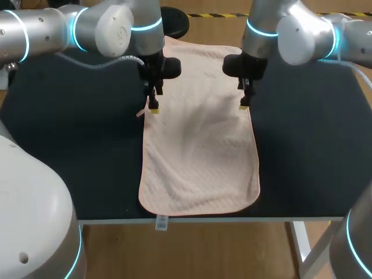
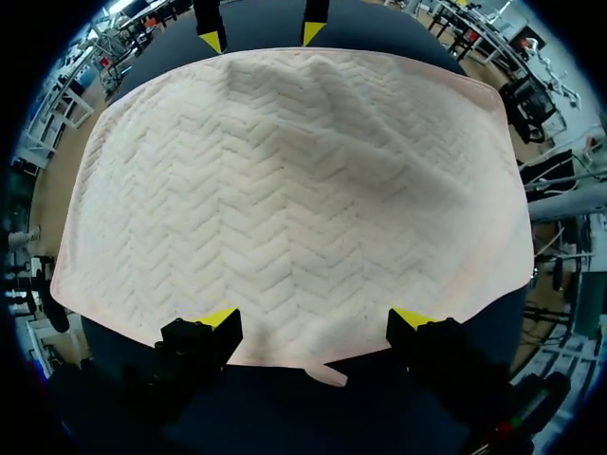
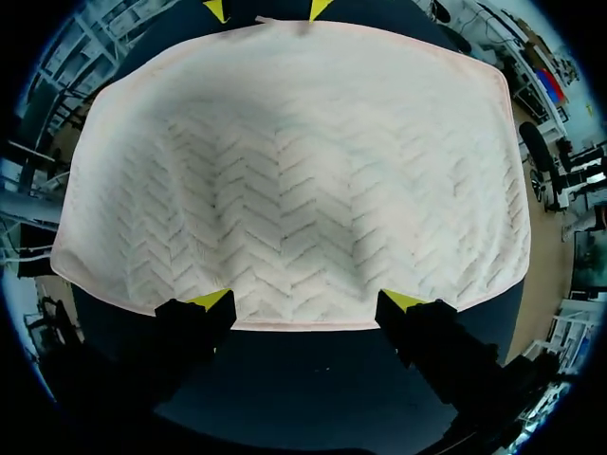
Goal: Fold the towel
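The towel [image 1: 200, 145] lies flat on the surface [image 1: 87, 151], left end effector [image 1: 153, 105] and right end effector [image 1: 244, 104] released at its side edges, where an uneven or missed pinch would likely skew the fold.

A dark table [image 1: 314, 151] with a pale front edge carries one pale pink towel [image 1: 200, 145]. The towel is spread out lengthwise down the middle, slightly rumpled, and its near end reaches the front edge. A small label [image 1: 161, 222] hangs over that edge, and a thin loop [image 1: 140, 112] sticks out from the towel's left side.
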### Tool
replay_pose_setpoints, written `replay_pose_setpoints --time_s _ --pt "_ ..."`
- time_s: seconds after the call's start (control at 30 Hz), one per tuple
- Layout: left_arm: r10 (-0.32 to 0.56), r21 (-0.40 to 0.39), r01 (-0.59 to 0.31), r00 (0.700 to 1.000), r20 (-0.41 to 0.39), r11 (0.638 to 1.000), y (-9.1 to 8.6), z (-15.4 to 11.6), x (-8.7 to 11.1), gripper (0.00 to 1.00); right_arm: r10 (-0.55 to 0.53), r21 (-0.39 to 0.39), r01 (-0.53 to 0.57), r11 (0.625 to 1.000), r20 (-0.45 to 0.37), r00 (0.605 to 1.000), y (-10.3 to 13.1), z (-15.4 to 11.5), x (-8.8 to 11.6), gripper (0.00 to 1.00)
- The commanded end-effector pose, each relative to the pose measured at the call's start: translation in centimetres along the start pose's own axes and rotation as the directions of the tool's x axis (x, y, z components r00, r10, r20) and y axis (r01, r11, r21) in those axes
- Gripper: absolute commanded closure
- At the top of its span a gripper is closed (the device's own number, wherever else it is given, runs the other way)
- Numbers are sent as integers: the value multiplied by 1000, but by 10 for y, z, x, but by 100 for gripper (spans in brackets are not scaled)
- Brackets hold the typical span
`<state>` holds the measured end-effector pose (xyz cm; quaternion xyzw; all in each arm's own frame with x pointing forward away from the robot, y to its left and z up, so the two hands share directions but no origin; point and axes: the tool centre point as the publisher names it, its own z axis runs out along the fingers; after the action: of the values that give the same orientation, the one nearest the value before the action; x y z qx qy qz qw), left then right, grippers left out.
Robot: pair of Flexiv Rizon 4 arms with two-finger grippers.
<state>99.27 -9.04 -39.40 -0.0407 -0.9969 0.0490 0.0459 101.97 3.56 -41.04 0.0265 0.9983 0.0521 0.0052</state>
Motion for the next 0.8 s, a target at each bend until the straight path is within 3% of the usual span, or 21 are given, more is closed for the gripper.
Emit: replay_pose_setpoints --time_s 0.03,0.8 --pt "-19 17 19 1000 -12 1000 3 23 -5 0 3 16 -3 1000 -17 1000 2 9 -4 0" --pt "-24 -1 24 1000 -15 1000 6 36 -12 0 -10 58 15 998 -91 996 -9 45 -5 0"
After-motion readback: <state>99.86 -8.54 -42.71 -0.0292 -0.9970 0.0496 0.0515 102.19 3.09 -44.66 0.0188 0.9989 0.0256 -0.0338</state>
